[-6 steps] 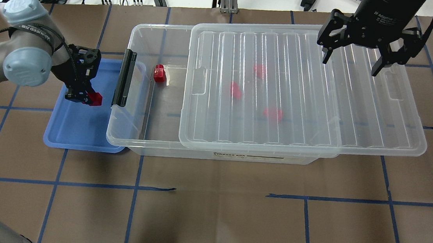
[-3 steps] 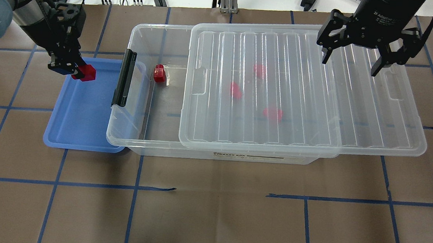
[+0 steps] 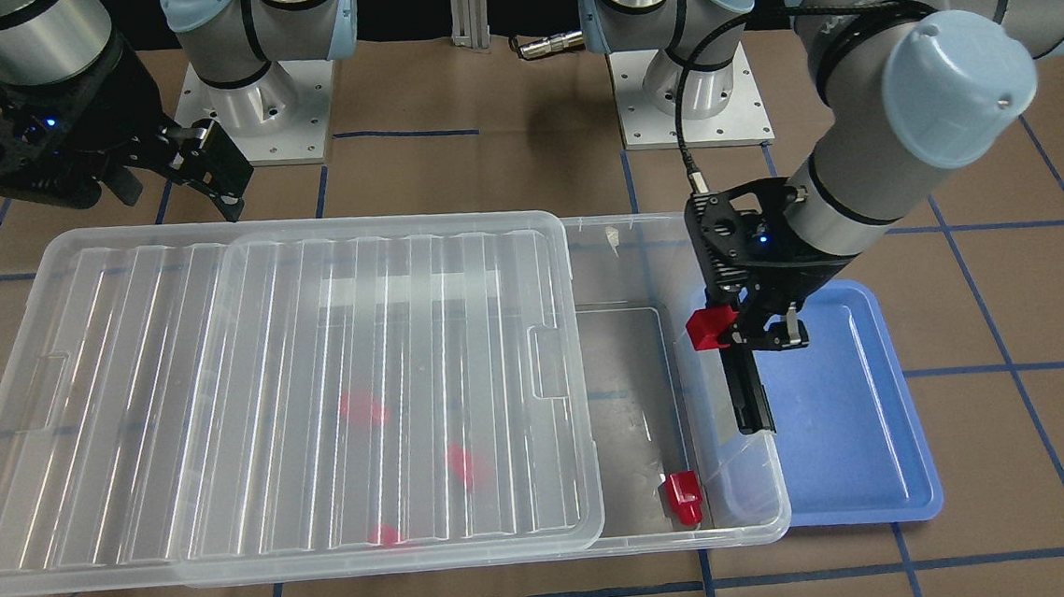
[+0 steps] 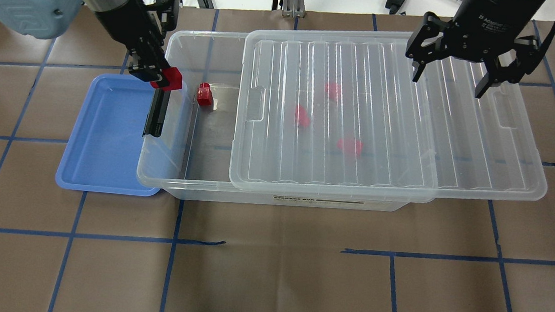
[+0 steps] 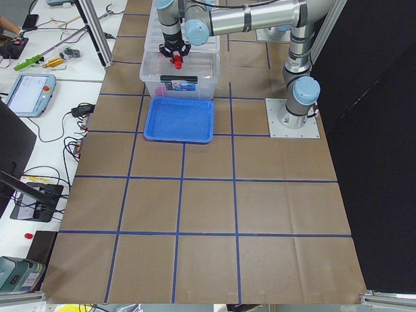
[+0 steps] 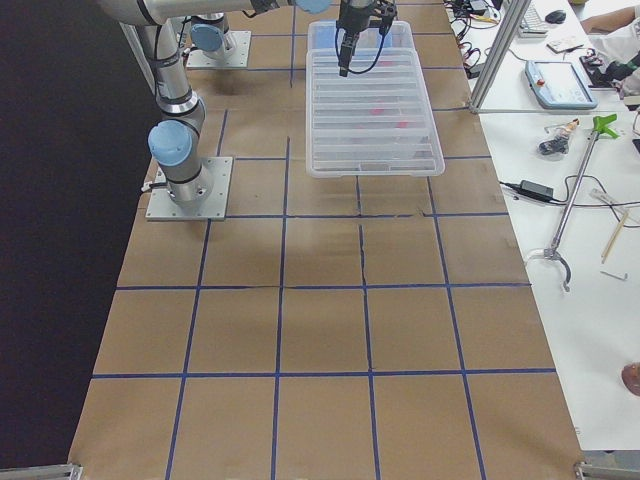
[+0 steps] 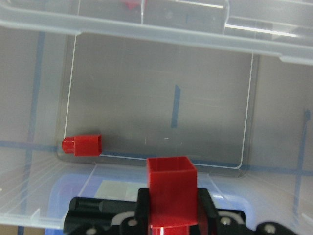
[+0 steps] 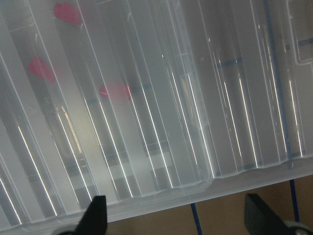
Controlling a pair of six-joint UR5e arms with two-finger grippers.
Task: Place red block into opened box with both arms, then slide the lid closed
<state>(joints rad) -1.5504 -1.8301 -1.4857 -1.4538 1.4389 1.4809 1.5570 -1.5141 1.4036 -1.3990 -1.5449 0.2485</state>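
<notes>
The left claw (image 4: 162, 79) is clenched on the small glossy red plastic block (image 4: 171, 77), holding it above the black-barred short end of the large clear plastic box (image 4: 171, 167), beside the blue plastic tray (image 4: 104, 131). The right claw (image 4: 447, 85) hangs released over the ribbed translucent lid (image 4: 361, 113), which covers most of the box.

place: robotics lab | signs: blue-taped grid table (image 6: 320, 330); side bench (image 6: 570, 330) with cables (image 4: 168, 0); teach pendant (image 6: 555, 82)
</notes>
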